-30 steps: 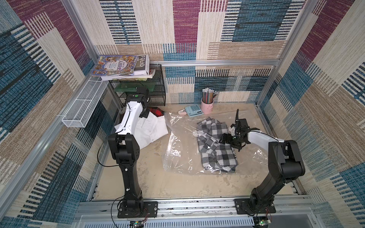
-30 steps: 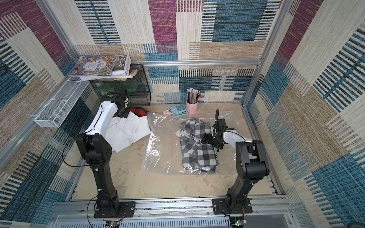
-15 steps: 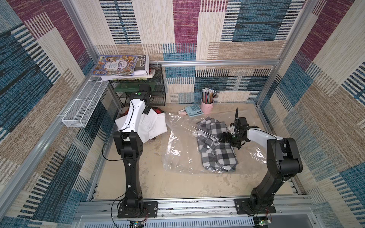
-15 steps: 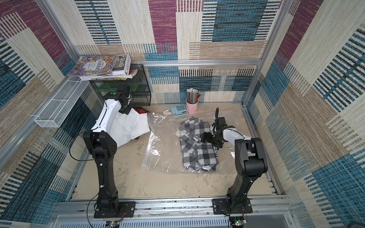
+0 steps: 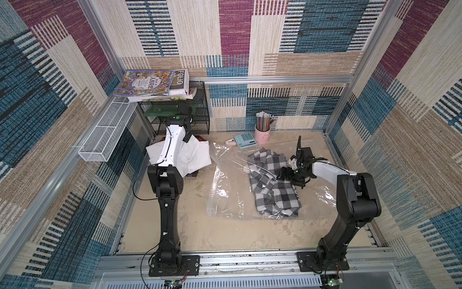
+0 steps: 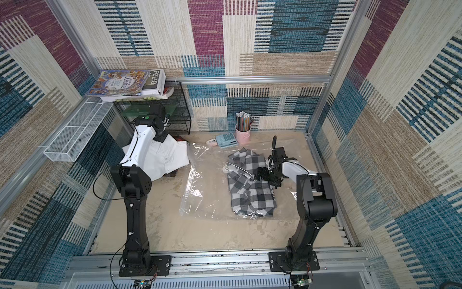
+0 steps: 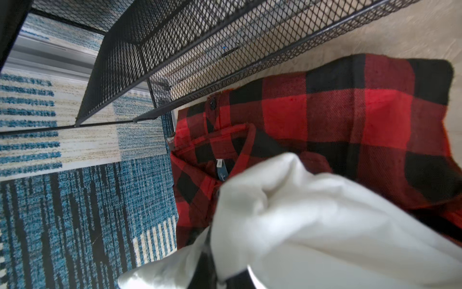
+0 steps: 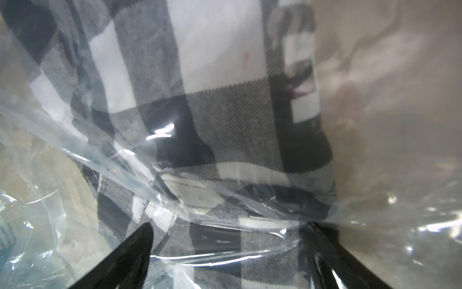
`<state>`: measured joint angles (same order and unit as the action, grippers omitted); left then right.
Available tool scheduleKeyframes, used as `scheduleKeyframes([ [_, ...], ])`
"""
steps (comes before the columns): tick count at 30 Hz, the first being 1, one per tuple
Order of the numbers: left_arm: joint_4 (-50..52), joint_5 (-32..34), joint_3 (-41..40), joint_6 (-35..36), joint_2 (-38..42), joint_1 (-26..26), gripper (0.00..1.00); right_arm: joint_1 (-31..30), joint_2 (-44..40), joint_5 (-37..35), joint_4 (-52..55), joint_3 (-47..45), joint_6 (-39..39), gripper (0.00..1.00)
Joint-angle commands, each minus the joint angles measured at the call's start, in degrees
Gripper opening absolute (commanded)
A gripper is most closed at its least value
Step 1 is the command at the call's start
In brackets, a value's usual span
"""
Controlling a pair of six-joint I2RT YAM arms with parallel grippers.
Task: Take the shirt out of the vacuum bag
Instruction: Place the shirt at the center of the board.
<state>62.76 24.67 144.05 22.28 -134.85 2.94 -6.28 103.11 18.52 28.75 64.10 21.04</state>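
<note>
Across the right-arm half of the vacuum bag (image 5: 225, 190) lies the grey-and-white checked shirt (image 5: 275, 195), loosely folded. The rest of the bag is flat, clear film on the table. In the right wrist view the bag's plastic (image 8: 50, 225) and its pale zip edge cross over the cloth (image 8: 225, 125). So at least part of the shirt is under the top layer; whether any of it is already past the mouth I cannot tell.

The right gripper (image 5: 285, 174) is low at the shirt's edge on the bag's right-arm side. Its jaws are spread wide, one on either side of a fold of checked cloth with film over it (image 8: 230, 225), and they grip nothing.

Off the bag, on its left-arm side, a white shirt (image 5: 195, 157) lies just beside the bag's edge. The left gripper (image 5: 187, 137) is closed, and white cloth (image 7: 325, 225) is bunched up to its tips, so it appears to be pinching that shirt. A red-and-black checked shirt (image 7: 350, 112) lies under the white one, against the foot of a black mesh rack (image 7: 200, 37).

As I judge it, the checked shirt's removal has barely begun. The right jaws have yet to close on fabric rather than on film, and the whole pull clear of the bag is left to do. The slippery top layer may come along with the cloth.
</note>
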Motion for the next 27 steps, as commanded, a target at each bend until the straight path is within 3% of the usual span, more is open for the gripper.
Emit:
scheduleKeyframes([
  [1, -4.73, 0.03, 1.27, 1.5, -0.58, -0.04, 0.0, 0.05, 1.56, -1.13, 0.69, 0.21, -1.61, 0.96],
  [27, -15.47, -1.77, 0.69, 1.57, -5.74, 0.06, 0.0, -0.89, 4.03, -0.9, 2.62, 2.51, -2.34, 0.96],
])
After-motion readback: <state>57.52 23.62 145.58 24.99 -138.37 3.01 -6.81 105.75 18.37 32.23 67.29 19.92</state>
